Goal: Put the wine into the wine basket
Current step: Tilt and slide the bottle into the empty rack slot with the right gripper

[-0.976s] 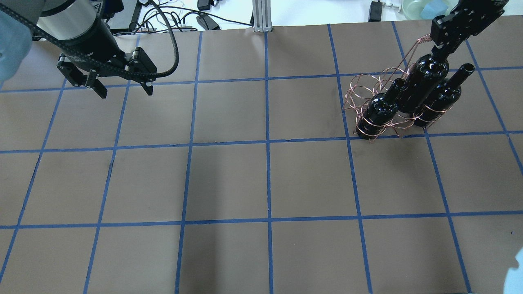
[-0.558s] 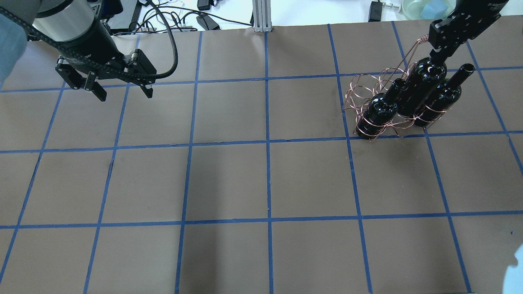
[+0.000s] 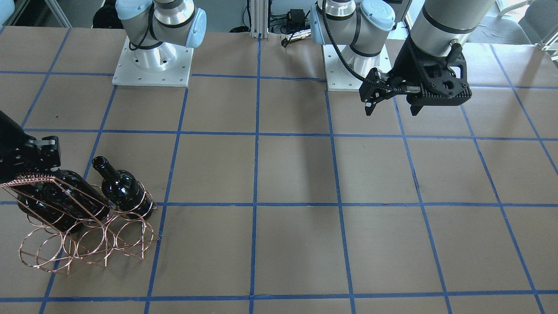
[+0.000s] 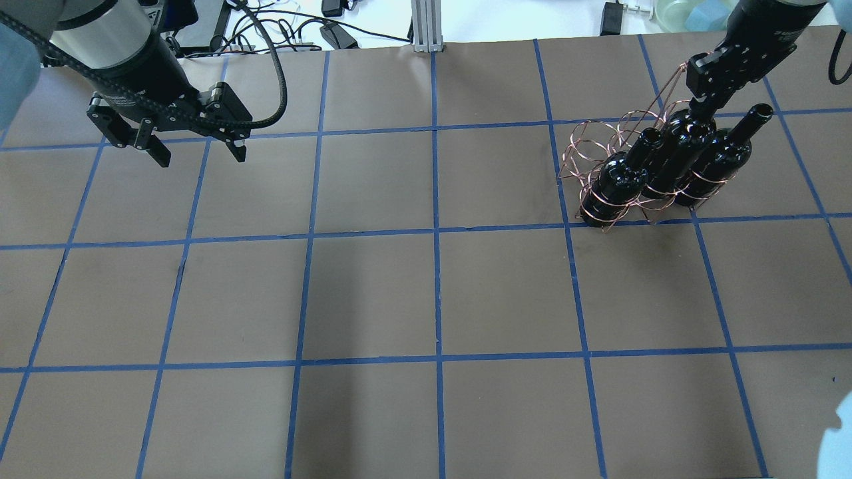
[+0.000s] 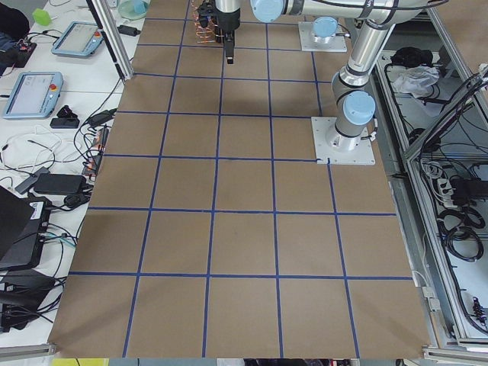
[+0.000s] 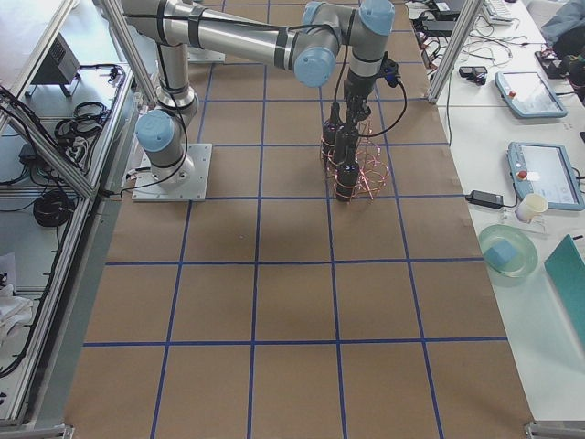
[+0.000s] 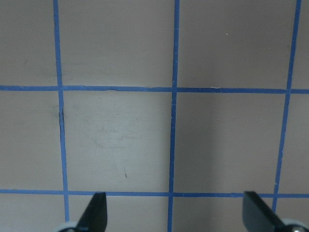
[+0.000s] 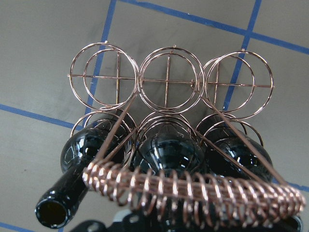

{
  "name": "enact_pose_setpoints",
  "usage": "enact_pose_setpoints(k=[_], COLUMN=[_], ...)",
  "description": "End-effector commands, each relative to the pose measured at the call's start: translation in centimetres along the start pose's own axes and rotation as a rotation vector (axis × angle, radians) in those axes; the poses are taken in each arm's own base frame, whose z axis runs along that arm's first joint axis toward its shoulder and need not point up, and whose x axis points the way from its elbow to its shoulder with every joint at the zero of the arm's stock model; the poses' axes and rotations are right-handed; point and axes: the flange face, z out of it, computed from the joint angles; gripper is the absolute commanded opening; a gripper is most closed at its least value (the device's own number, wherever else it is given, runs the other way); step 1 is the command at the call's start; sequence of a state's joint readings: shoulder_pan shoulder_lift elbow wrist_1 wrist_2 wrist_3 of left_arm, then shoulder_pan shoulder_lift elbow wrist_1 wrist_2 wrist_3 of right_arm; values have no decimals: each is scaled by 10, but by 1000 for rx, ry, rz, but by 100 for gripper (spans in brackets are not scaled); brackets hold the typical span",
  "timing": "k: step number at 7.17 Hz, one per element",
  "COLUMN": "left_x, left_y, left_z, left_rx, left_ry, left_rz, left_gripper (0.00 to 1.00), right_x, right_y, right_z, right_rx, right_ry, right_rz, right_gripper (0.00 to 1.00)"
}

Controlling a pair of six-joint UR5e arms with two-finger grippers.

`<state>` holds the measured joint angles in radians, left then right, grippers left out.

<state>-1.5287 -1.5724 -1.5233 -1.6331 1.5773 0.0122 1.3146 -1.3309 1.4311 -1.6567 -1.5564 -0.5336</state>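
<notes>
The copper wire wine basket (image 4: 599,143) stands at the table's far right, and also shows in the front view (image 3: 87,244). Three near-black wine bottles stand in its near row. My right gripper (image 4: 703,106) is shut on the neck of the middle bottle (image 4: 675,156), which sits low in its loop between the other two bottles (image 4: 622,176) (image 4: 722,159). In the right wrist view the middle bottle (image 8: 169,150) lies behind the coiled handle (image 8: 193,191). My left gripper (image 4: 200,156) hangs open and empty over the far left; its fingertips (image 7: 96,212) show above bare table.
The basket's other row of loops (image 8: 169,79) is empty. Cables and devices (image 4: 319,30) lie beyond the table's far edge. A bowl with a blue block (image 4: 692,13) stands at the far right. The brown table (image 4: 432,299) has a blue tape grid.
My right gripper has come down with the middle bottle, which now sits lower in the basket. My left gripper has hardly moved.
</notes>
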Motion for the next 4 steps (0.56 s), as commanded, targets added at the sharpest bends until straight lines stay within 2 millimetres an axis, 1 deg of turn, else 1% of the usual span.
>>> enact_pose_setpoints(k=[1,4], left_x=[-1,-1], left_y=[0,0], left_z=[0,0], left_rx=[-1,-1], left_ry=[-1,-3], left_rz=[4,4], left_gripper=[100,100], right_x=[5,3], right_y=[-8,-4], right_z=[24,39], right_rx=[10,-9], right_ry=[10,-5], right_rz=[-5,6], right_gripper=[0,1])
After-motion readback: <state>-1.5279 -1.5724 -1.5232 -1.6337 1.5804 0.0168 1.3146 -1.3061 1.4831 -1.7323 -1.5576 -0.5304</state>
